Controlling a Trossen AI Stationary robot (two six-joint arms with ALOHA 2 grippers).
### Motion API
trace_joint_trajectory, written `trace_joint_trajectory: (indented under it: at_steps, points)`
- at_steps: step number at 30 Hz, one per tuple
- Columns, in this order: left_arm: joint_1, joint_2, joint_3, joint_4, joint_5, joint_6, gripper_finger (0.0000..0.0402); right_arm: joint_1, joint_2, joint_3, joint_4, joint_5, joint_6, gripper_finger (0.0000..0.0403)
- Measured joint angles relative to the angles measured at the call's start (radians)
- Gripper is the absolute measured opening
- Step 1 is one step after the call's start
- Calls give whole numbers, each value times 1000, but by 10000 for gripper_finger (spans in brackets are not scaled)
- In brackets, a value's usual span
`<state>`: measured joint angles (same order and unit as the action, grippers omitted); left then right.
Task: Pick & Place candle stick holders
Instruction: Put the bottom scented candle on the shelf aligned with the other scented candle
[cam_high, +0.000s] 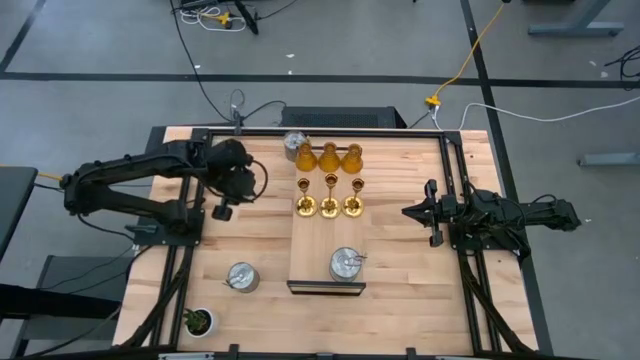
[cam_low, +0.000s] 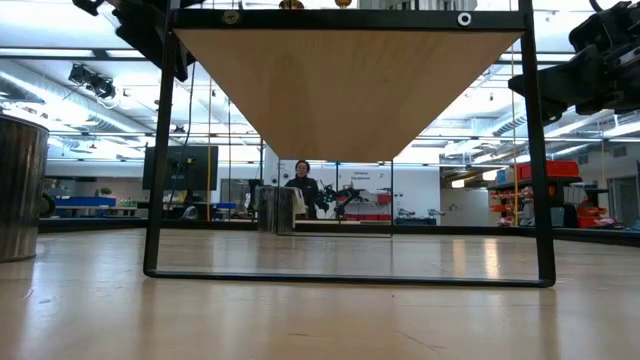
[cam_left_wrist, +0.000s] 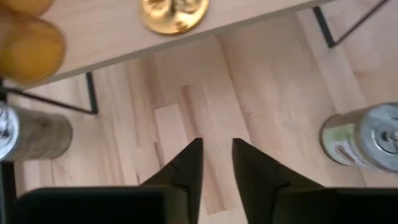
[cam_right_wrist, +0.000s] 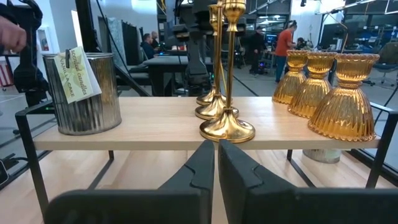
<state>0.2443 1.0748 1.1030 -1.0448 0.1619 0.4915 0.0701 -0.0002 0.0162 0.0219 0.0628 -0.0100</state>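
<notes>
A raised wooden shelf (cam_high: 322, 240) stands mid-table. On it are three gold thin-stemmed candle stick holders (cam_high: 330, 205), three amber bell-shaped ones (cam_high: 329, 156) and a squat silver one (cam_high: 345, 265). A second silver holder (cam_high: 241, 277) stands on the table left of the shelf, and a third (cam_high: 296, 142) at the shelf's far left corner. My left gripper (cam_left_wrist: 217, 149) hangs over bare table left of the shelf, pointing steeply down, open by a narrow gap with nothing between its fingers. My right gripper (cam_right_wrist: 216, 149) waits level at the table's right side, shut and empty, facing the shelf.
A tiny green potted plant (cam_high: 198, 320) sits at the table's near left corner. The shelf's black frame legs (cam_low: 155, 150) stand on the table. Bare wood lies between the left gripper and the silver holder (cam_left_wrist: 367, 143) on the table. People show in the room behind.
</notes>
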Motion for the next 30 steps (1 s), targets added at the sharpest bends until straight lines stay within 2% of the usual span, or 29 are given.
trace_joint_trajectory:
  at_steps: [6, 12, 16, 20, 30]
  points:
    - [-63, -5, 0, 2, 0, 52, 166, 0, 0, 0, 0, 0, 0, 27]
    - [-119, -3, 0, 5, 0, 21, 242, 0, 0, 0, 0, 0, 0, 27]
    - [-163, -3, 0, 6, 0, 18, 280, 0, 0, 0, 0, 0, 0, 27]
    - [-207, -3, 0, 5, -8, 4, 296, 0, 0, 0, 0, 0, 0, 27]
    - [-327, -2, 0, 12, -14, -17, 298, 0, 0, 0, 0, 0, 0, 27]
